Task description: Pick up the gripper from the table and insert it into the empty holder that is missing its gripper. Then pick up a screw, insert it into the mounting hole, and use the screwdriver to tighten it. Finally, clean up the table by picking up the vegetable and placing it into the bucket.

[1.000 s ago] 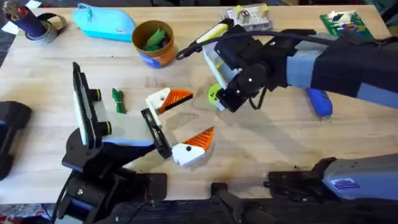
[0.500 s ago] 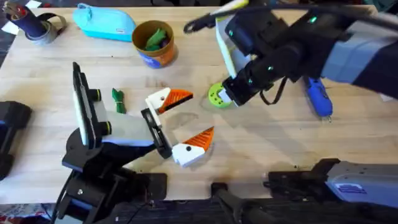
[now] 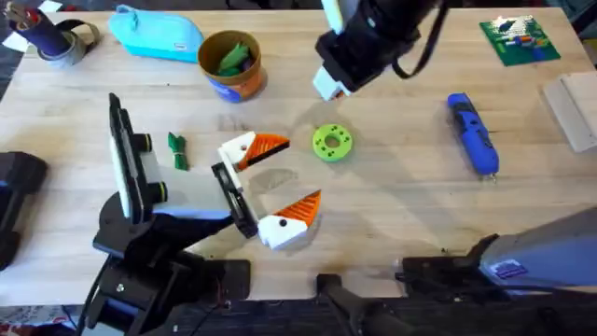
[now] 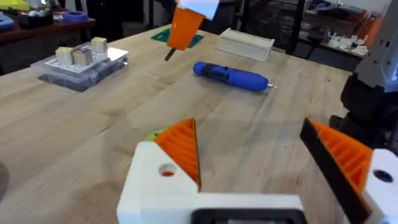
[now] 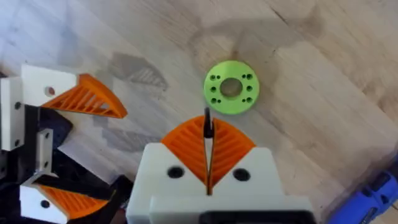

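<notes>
Above the table (image 3: 420, 224) the white gripper (image 3: 244, 149) with its orange tip sits at the far end of the short black bar (image 3: 233, 198). Its twin (image 3: 284, 224) is at the near end. Together they form my left gripper (image 3: 300, 171), open and holding nothing. The white gripper (image 4: 163, 177) shows a reddish hole. My right gripper (image 3: 328, 84) hangs high over the back, shut on a thin dark screw (image 5: 208, 124). The blue screwdriver (image 3: 474, 145) lies at the right. The dark-green vegetable (image 3: 177, 149) lies left of the bar. The bucket (image 3: 233, 89) stands at the back.
A green disc with holes (image 3: 332, 142) lies mid-table below the right gripper. A leafy green piece (image 3: 233, 58) is in the bucket. A light-blue pouch (image 3: 159, 35), a tape roll (image 3: 56, 39), a green board (image 3: 518, 37) and a pale block (image 3: 574, 107) line the back and right.
My right arm has lifted off the green disc and swung toward the back of the table, uncovering the disc. The left arm and the other objects have not moved.
</notes>
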Available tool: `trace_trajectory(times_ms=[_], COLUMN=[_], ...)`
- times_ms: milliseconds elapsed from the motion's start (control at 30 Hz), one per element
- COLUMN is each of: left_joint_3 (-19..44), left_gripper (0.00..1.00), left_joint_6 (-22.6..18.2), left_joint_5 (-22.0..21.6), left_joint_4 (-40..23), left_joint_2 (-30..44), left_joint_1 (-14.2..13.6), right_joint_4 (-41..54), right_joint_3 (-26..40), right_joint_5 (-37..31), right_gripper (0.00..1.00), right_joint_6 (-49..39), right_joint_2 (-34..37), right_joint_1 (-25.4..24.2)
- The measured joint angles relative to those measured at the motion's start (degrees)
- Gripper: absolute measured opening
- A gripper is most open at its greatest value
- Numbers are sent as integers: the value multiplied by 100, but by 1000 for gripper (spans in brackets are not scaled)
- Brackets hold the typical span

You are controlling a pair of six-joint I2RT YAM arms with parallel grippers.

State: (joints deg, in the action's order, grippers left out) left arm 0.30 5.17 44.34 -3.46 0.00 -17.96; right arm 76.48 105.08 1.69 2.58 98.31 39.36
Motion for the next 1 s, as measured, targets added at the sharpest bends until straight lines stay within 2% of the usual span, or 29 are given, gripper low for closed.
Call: trace_trajectory(times_ms=[167,567,733,1000], left_joint_3=[0,0,0,0], left_gripper=[992,992,992,992], left_joint_6=[0,0,0,0], left_joint_5=[0,0,0,0], left_joint_4=[-2,-2,-2,0], left_joint_2=[-2,-1,-2,-2], left_joint_1=[0,0,0,0], right_joint_4=[146,151,148,-190], right_joint_3=[649,706,706,706], right_joint_5=[159,403,700,816], right_gripper=[6,6,6,6], right_joint_6=[-251,-976,-1229,-1324], right_joint_2=[463,495,495,495], right_joint_1=[375,1383,1513,1516])
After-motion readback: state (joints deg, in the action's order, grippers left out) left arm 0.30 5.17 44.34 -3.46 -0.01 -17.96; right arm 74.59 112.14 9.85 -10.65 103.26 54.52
